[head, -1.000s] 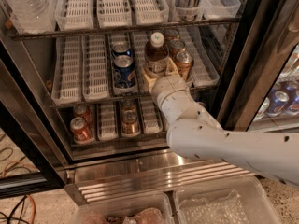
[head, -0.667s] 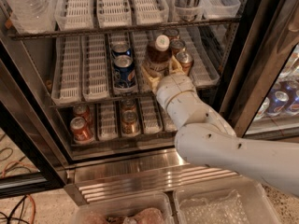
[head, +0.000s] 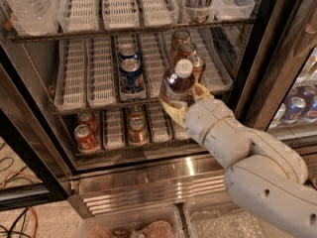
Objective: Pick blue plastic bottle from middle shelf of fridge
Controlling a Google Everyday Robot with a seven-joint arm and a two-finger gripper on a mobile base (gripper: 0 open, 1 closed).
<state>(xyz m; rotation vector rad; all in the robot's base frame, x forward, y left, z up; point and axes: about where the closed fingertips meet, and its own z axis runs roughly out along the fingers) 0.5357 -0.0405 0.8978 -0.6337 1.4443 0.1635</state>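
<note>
At the front edge of the middle shelf (head: 74,90), your claw (head: 182,103) is clamped around the blue plastic bottle (head: 177,83). The bottle has come forward from beside the gold-brown cans (head: 185,51) since a second ago, so you look nearly clear of the fridge (head: 148,180).

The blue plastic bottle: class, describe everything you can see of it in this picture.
The blue plastic bottle is small and clear, full of dark brown liquid, with a white screw cap. It leans slightly, cap toward the picture's right, in front of the middle shelf, near the gold-brown cans. The gripper, at the shelf's front edge, is shut around its lower body.
</note>
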